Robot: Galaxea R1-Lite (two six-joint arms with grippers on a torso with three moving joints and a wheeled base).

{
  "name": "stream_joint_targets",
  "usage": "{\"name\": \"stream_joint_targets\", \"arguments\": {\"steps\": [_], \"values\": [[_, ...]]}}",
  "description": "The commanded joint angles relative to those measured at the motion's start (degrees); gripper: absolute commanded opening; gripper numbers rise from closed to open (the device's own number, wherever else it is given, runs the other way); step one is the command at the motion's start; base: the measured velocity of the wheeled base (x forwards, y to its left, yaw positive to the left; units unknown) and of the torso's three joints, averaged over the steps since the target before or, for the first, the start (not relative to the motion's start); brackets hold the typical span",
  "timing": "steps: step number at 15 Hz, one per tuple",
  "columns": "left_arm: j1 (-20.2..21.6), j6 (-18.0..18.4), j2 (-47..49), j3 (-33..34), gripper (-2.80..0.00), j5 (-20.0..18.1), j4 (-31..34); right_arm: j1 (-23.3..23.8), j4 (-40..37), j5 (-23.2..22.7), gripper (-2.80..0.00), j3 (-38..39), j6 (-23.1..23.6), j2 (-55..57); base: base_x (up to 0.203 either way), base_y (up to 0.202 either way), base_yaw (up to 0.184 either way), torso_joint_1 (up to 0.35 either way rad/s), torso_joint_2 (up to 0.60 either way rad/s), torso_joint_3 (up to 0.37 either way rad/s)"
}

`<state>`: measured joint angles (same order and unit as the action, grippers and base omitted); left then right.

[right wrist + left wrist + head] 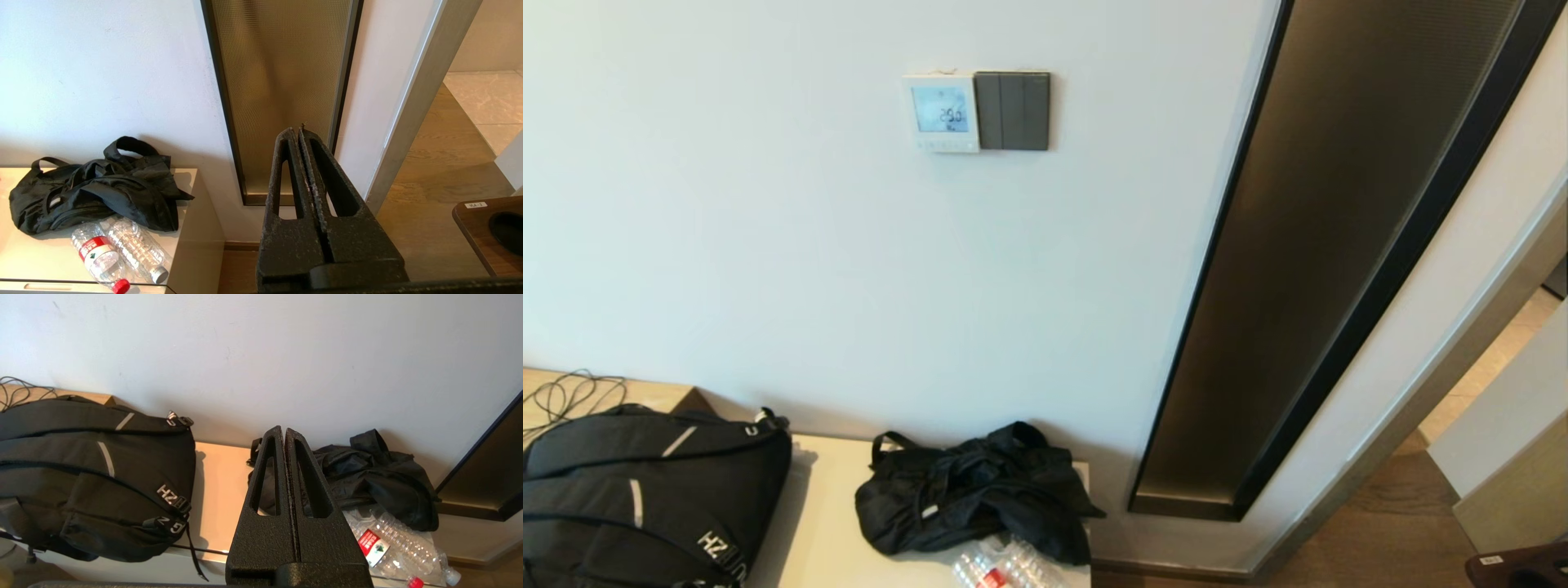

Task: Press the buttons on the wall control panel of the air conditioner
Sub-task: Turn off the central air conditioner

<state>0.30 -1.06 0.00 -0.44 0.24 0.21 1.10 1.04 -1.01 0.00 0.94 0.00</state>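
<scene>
The air conditioner's wall control panel (941, 113) is a small white square on the white wall, high up in the head view, with a light-blue screen reading 29.0. Its buttons (945, 144) form a thin pale strip under the screen. Neither arm shows in the head view. My left gripper (284, 430) is shut and empty, low down, pointing at the wall above a cabinet. My right gripper (298, 130) is shut and empty, low down, pointing at a tall glass panel. The control panel is out of both wrist views.
A dark grey three-gang switch plate (1013, 111) adjoins the panel's right side. Below stand a cabinet (825, 523) with a black backpack (637, 498), a black bag (972, 490) and plastic bottles (1005, 567). A tall dark-framed glass panel (1331, 245) is at right.
</scene>
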Motion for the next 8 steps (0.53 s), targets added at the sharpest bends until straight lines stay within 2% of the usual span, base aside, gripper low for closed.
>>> {"name": "stream_joint_targets", "arguments": {"steps": [1, 8], "values": [[0.05, -0.09, 0.09, 0.00, -2.80, 0.02, -0.03, -0.03, 0.02, -0.04, -2.80, 0.00, 0.03, 0.09, 0.000, 0.000, 0.000, 0.000, 0.00, 0.000], [0.05, -0.09, 0.09, 0.00, -2.80, 0.02, -0.03, 0.05, 0.02, -0.04, -2.80, 0.00, 0.12, 0.09, 0.000, 0.000, 0.000, 0.000, 0.00, 0.000]]}}
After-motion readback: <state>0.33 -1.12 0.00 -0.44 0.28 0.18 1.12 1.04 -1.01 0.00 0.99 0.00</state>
